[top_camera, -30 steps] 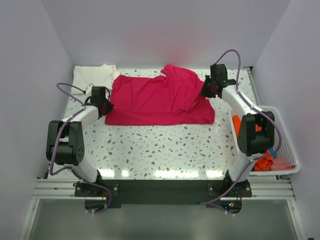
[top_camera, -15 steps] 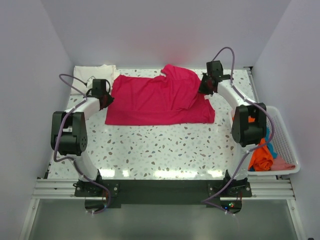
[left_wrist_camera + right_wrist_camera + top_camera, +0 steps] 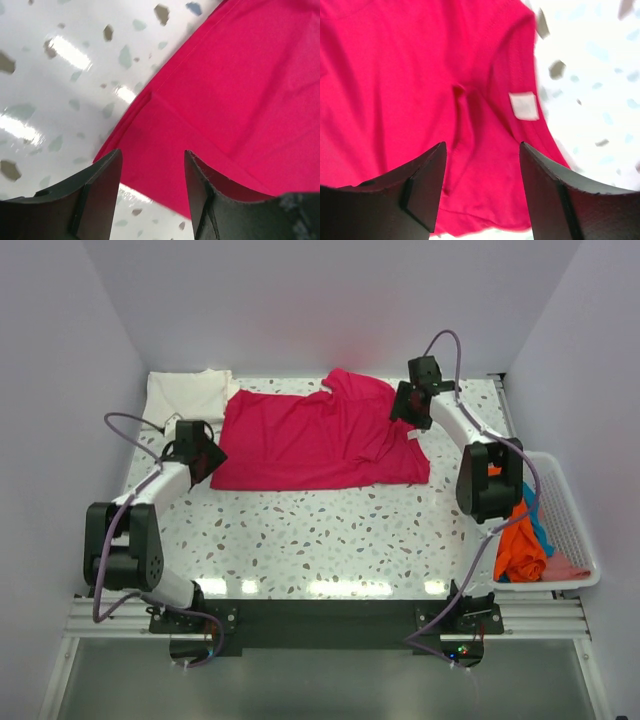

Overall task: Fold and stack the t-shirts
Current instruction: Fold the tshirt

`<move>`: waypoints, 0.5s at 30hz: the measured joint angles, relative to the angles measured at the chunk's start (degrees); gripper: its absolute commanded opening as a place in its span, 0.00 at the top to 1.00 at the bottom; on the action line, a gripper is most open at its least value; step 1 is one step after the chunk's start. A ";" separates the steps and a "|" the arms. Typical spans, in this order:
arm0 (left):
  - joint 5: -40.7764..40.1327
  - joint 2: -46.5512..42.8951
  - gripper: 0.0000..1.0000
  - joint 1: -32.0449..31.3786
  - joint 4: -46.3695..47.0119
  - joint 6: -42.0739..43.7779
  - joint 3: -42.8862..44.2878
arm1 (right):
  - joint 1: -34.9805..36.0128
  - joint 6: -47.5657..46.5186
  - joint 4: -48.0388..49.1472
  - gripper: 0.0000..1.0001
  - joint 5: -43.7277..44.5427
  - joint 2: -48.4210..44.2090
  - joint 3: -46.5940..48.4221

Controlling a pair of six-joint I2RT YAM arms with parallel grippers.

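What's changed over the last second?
The left gripper drew back toward the near edge, by the magenta-red t-shirt's near-left corner. The right gripper drifted farther back over the shirt's right side. Both are open now. The shirt, the cream-white t-shirt and the basket lie much as before.

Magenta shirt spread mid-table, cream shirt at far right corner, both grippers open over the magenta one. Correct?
No: the cream-white t-shirt lies at the far left corner, per the top external view. The rest holds: magenta t-shirt spread mid-table, left gripper and right gripper open over it.
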 measured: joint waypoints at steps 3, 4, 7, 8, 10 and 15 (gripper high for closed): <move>-0.20 -6.32 0.42 -0.04 -0.42 -1.49 -6.67 | 0.04 0.07 0.17 0.38 2.60 -4.17 -6.67; -0.31 -7.98 0.42 -0.07 -0.72 -1.90 -8.44 | 0.04 0.20 0.00 0.40 3.17 -6.67 -10.05; -0.79 -10.38 0.44 -0.11 -0.90 -2.49 -11.61 | 0.09 1.05 0.02 0.43 4.87 -15.65 -21.75; -0.85 -10.58 0.44 -0.11 -0.76 -2.56 -12.31 | 0.09 1.20 0.20 0.46 5.31 -17.73 -24.30; -0.83 -10.69 0.47 -0.11 -0.39 -2.69 -13.68 | 0.09 1.84 0.57 0.48 5.99 -21.97 -29.40; -0.90 -10.58 0.47 -0.11 -0.04 -2.89 -15.56 | 0.09 3.39 2.78 0.49 6.34 -24.09 -35.54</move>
